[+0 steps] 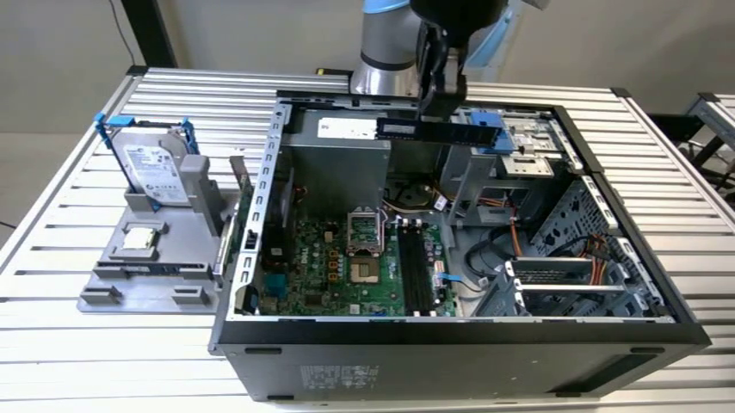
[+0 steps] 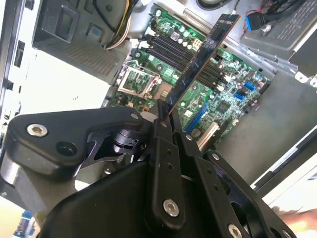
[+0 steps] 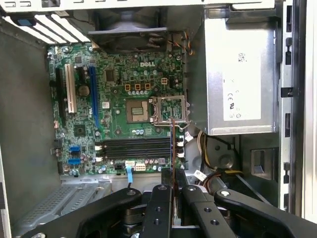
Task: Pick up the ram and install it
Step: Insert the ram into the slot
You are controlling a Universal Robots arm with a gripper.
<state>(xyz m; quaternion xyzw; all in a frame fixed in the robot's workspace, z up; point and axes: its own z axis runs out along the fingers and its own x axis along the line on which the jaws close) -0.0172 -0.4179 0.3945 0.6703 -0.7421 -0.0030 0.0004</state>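
Black two-fingered gripper (image 2: 166,113) on the robot arm: fingers pinched together on the middle of the long, narrow, dark blue-green ram stick (image 2: 202,58), which projects out on both sides of the fingertips. Ram stick: held in the air over the open dark metal computer case (image 1: 460,344), lying level in the exterior view, apart from the green motherboard (image 1: 333,262) on the case floor and not seated. Black memory slots (image 3: 133,148): on the motherboard, beneath the stick in both wrist views. Silver hard drive with blue frame (image 1: 155,168): upright in a grey plastic holder (image 1: 109,280) on the slatted aluminium table (image 1: 69,215), to the exterior view's left of the case. Small square silver chip (image 1: 140,239): lying flat on the same holder, near the drive.
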